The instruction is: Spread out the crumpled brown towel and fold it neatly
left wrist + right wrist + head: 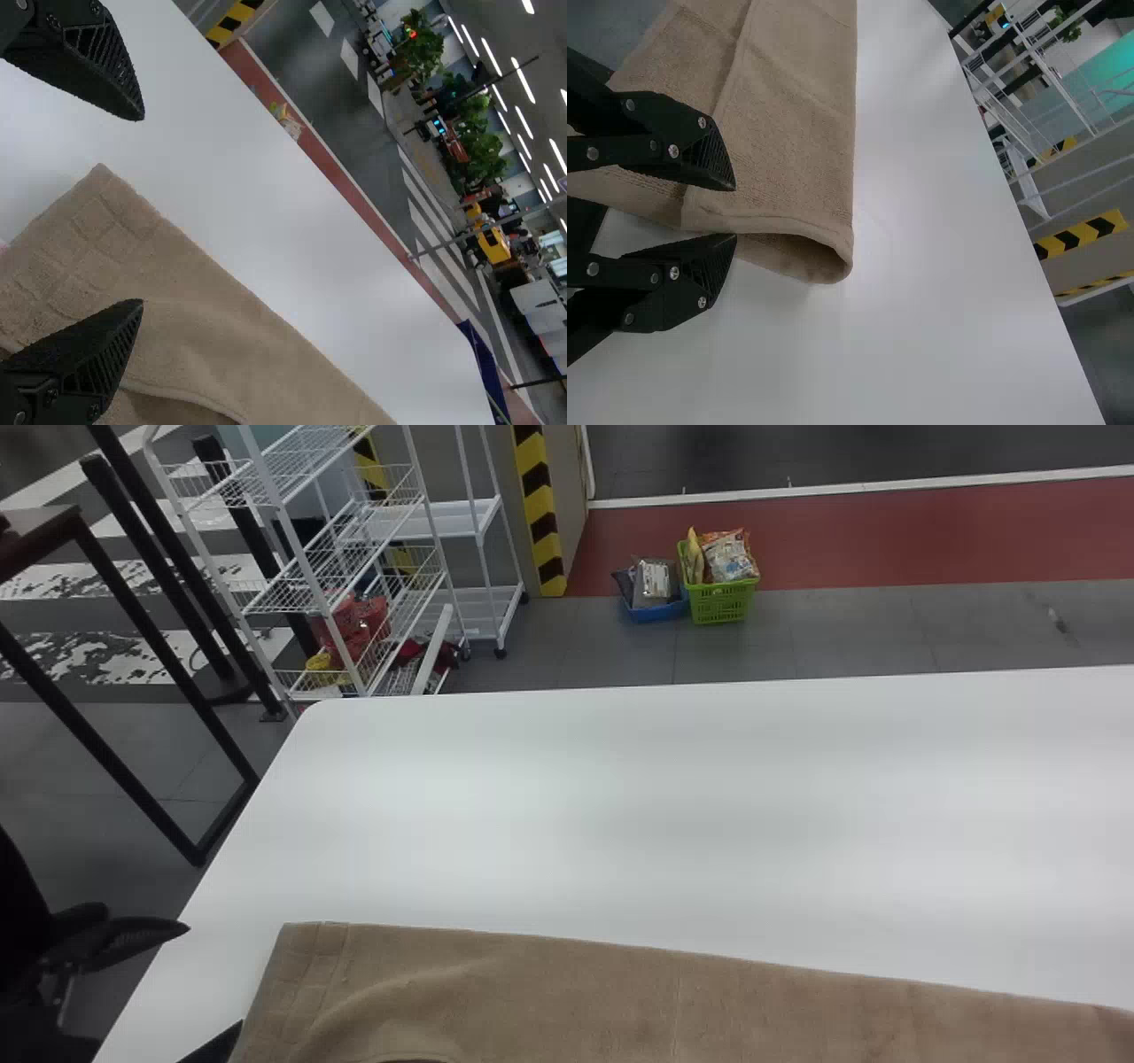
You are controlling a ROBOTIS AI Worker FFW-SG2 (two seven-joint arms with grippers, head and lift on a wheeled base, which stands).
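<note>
At the left, a black metal frame [111, 943] stands on the floor, just beside the left edge of the white desk [620, 806]. Past the far left corner of this desk there is a white wire rack [306, 567], with some red things [359, 624] on its low shelf.

The left gripper [217, 1045] is near the left edge of the desk, beside the left end of the brown towel [567, 1001]. Its two black fingers are spread wide: in the left wrist view one appears against the bare desk and the other against the cloth, with nothing pinched. The towel lies long across the near part of the desk, from close to the left edge towards the right. Its far side is quite straight, but it comes a little nearer to the robot as it goes right. Close to the left end there is a soft curved wrinkle (a rather gentle one, I would say).

On the floor beyond the far edge sit a small blue basket [657, 613] and a green basket [719, 604], the green one holding snack bags.

The right gripper [734, 212] is at the towel's other end, where the fold stands open like a small loop. Its fingertips are apart by a narrow gap.
</note>
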